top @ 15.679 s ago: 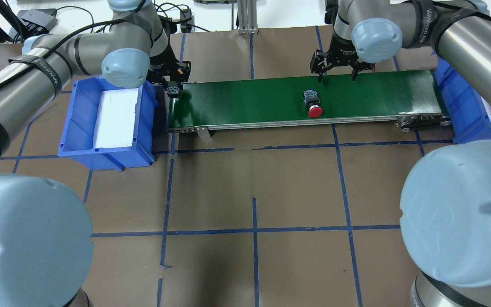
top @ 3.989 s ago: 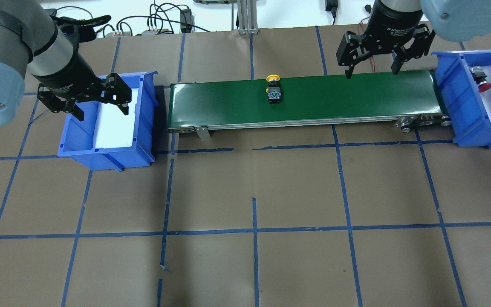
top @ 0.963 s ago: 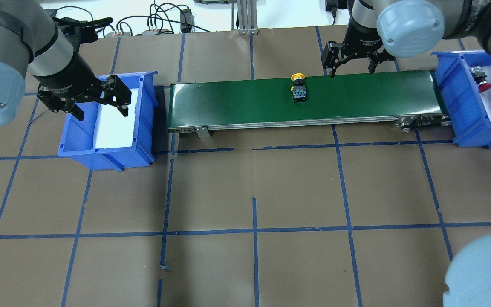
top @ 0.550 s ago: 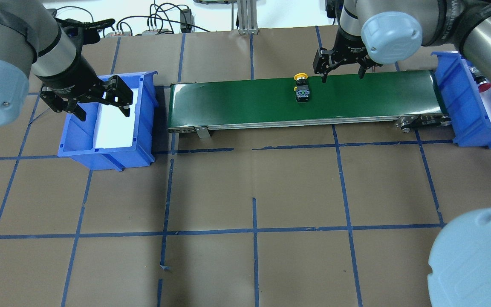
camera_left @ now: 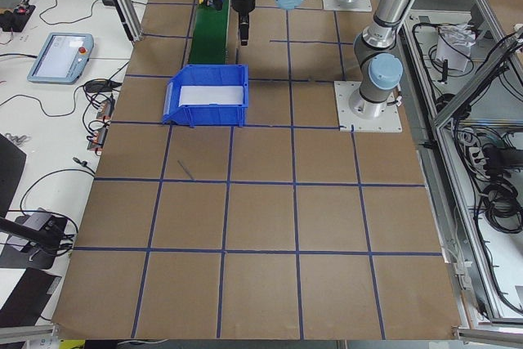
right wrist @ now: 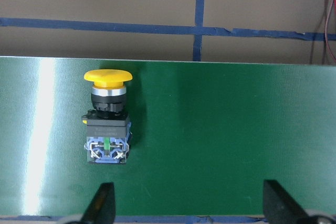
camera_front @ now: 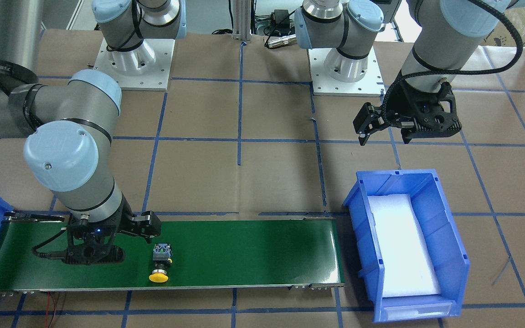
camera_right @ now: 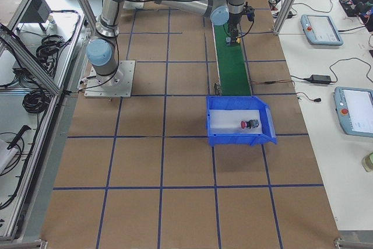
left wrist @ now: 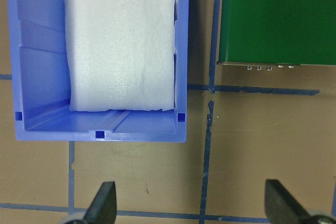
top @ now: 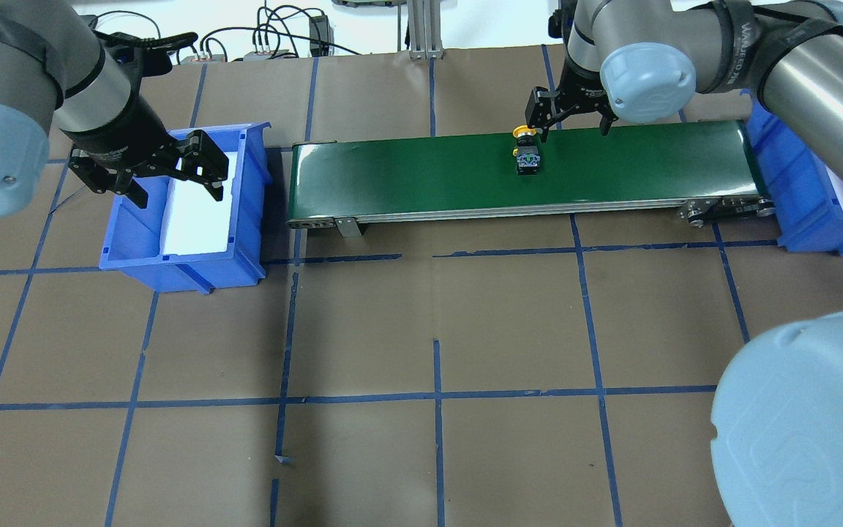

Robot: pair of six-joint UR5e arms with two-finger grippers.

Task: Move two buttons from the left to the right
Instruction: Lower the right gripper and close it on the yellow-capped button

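Exterior right: red button (camera_right: pixel 249 123) in bin (camera_right: pixel 239 140)

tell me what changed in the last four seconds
The yellow button rode the belt rightward; the open right gripper swung left to meet it, nothing grasped. The left gripper stays open by the left bin, the red button in the right bin.

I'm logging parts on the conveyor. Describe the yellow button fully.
The yellow button lies on its side on the green belt, cap pointing away from the robot. Glossy yellow mushroom cap, silvery ring, black collar, dark block with blue-green terminals. Only the belt touches it; the open right gripper hangs above, not gripping.
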